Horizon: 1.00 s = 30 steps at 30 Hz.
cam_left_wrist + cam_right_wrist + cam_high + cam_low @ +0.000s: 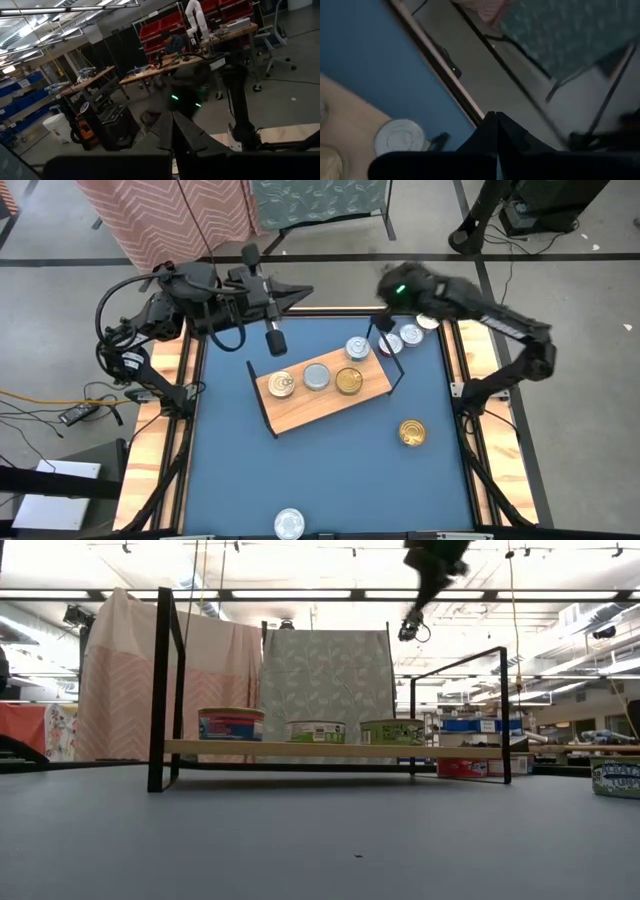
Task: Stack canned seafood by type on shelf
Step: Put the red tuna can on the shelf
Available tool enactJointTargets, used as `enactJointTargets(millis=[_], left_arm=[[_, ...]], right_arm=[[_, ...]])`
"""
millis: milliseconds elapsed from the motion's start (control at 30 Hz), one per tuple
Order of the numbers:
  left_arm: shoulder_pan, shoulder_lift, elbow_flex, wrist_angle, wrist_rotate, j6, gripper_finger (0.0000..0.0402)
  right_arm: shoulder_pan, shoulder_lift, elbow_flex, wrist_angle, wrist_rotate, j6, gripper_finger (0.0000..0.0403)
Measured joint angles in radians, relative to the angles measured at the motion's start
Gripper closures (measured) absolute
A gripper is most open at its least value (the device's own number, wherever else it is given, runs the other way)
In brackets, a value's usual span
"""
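Light wood is the rectangular shelf board (322, 396) with black wire ends, at table centre, bearing four round flat tins (315, 377). More tins (410, 335) lie at 1 o'clock. The right gripper (385, 323) hovers there with fingers pressed together, holding nothing; I judge it should open before descending. The left gripper (300, 293) waits at 11 o'clock, clenched, empty.

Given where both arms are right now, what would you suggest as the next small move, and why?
Probably lower the right gripper, fingers together, toward the loose tins by the shelf and open it. It hangs above that far-right cluster, and four tins already sit on the board; the left gripper waits raised at the far-left.
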Motion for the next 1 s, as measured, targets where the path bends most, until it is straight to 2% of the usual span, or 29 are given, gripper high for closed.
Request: enactJointTargets(millis=[133, 200, 300, 400, 467, 700, 867, 1000], left_arm=[[-0.019, -0.009, 0.0, 0.001, 0.0, 0.0, 0.0396], [-0.037, -0.011, 0.0, 0.002, 0.0, 0.0, 0.0396], [-0.06, -0.013, 0.0, 0.011, 0.0, 0.0, 0.0396], [-0.08, -0.015, 0.0, 0.03, 0.0, 0.0, 0.0396], [-0.088, -0.016, 0.0, 0.04, 0.0, 0.0, 0.0396], [-0.109, -0.017, 0.0, 0.076, 0.0, -0.001, 0.0396], [-0.113, -0.017, 0.0, 0.1, 0.0, 0.0, 0.0396], [-0.113, -0.017, 0.0, 0.109, 0.0, 0.0, 0.0396]], right_arm=[[-0.161, -0.103, -0.084, 0.019, -0.134, 0.086, 0.0398], [-0.225, -0.148, -0.143, 0.034, -0.161, 0.098, 0.0399], [-0.3, -0.198, -0.247, 0.056, -0.198, 0.124, 0.04], [-0.361, -0.226, -0.371, 0.091, -0.291, 0.164, 0.04], [-0.396, -0.23, -0.456, 0.116, -0.328, 0.191, 0.0401], [-0.479, -0.257, -0.657, 0.235, -0.33, 0.259, 0.0402], [-0.561, -0.244, -0.732, 0.284, -0.483, 0.338, 0.0402], [-0.604, -0.237, -0.765, 0.298, -0.537, 0.359, 0.0402]])
